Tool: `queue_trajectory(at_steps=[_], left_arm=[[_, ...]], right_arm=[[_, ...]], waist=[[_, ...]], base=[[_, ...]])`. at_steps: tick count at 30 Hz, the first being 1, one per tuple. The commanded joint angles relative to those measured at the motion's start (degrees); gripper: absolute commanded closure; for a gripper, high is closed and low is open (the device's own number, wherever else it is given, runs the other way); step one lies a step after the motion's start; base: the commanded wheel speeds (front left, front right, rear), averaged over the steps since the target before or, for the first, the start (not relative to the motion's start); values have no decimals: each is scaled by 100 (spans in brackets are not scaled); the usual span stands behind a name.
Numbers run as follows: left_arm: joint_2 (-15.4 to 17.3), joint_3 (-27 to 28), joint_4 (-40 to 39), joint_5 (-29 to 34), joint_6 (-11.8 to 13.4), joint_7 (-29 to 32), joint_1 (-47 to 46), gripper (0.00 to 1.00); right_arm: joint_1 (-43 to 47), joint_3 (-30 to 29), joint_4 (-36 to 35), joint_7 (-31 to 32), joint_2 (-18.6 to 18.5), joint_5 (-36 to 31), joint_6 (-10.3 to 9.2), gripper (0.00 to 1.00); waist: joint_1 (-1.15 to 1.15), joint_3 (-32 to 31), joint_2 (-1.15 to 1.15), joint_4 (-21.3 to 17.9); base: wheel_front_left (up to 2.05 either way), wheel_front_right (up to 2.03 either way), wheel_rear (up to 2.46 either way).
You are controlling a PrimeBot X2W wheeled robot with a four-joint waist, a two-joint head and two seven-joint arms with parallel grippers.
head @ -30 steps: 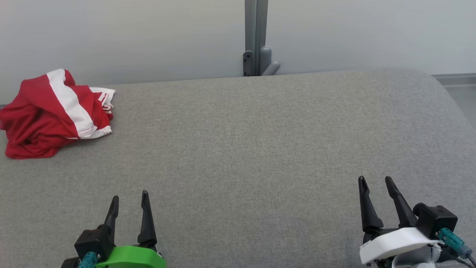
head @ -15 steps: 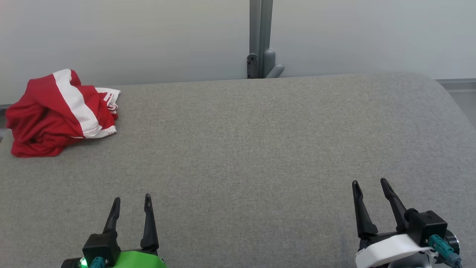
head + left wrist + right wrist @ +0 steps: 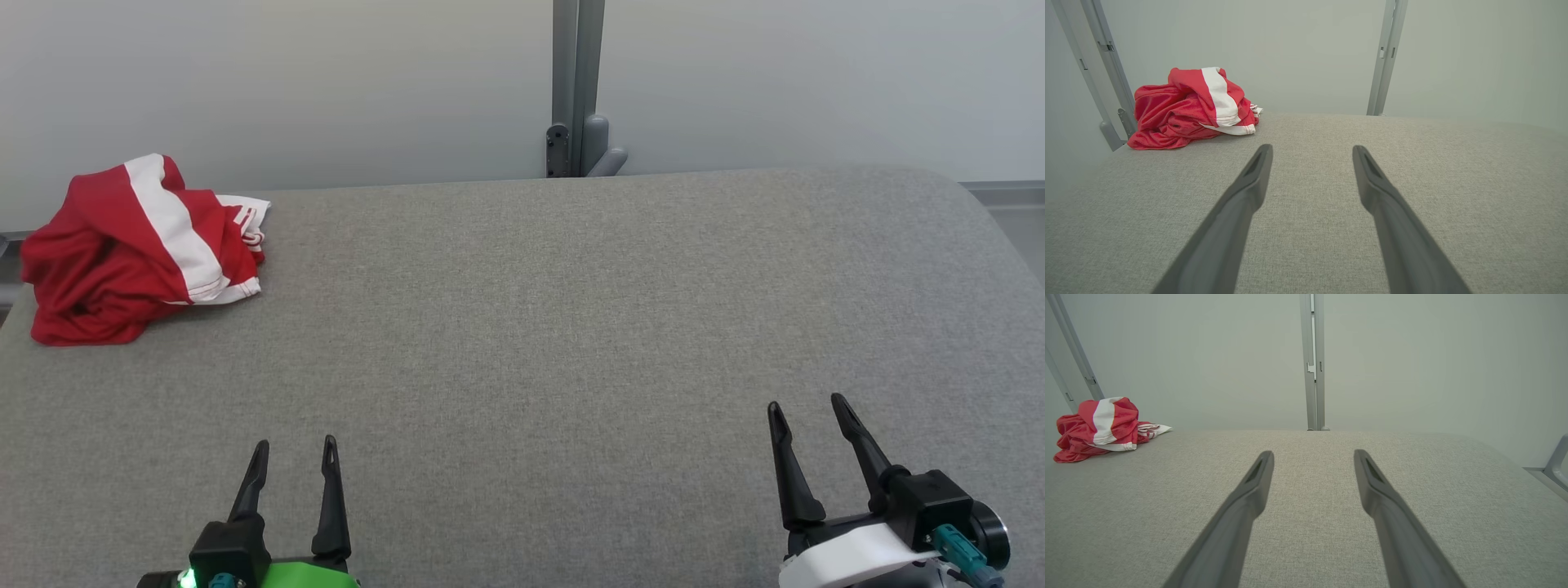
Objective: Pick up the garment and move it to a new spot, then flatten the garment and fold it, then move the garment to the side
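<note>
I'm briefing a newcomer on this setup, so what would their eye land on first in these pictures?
The crumpled red and white garment, heaped at the far left corner of the grey surface, stands out most. Next come the left gripper and right gripper, both open and empty at the near edge, well apart from the garment. A grey post rises behind the far edge.

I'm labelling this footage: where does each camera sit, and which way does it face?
Head view: on the head, facing forward and down over the grey surface; left gripper lower left, right gripper lower right, both open.
Left wrist view: on that wrist, facing along its fingers toward the garment.
Right wrist view: on that wrist, facing along its fingers toward the grey post.
Shared: all show the garment, far left.
</note>
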Motion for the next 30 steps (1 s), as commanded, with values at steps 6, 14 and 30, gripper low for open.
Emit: queue_trajectory(at_steps=[6,14,30], left_arm=[[37,24,37,-6,-63,-17,22,0],[37,27,56,-17,-68,-17,-6,0],[37,-21,94,-41,-48,-16,-66,0]], right_arm=[[48,-22,-14,-24,-27,-21,0,0],[39,-34,-14,-24,-27,-4,0,0],[52,-94,-10,-24,-26,11,0,0]], waist=[[0,14,0,-6],[0,22,0,-10],[0,28,0,57]], base=[[0,0,0],[0,0,0],[0,0,0]])
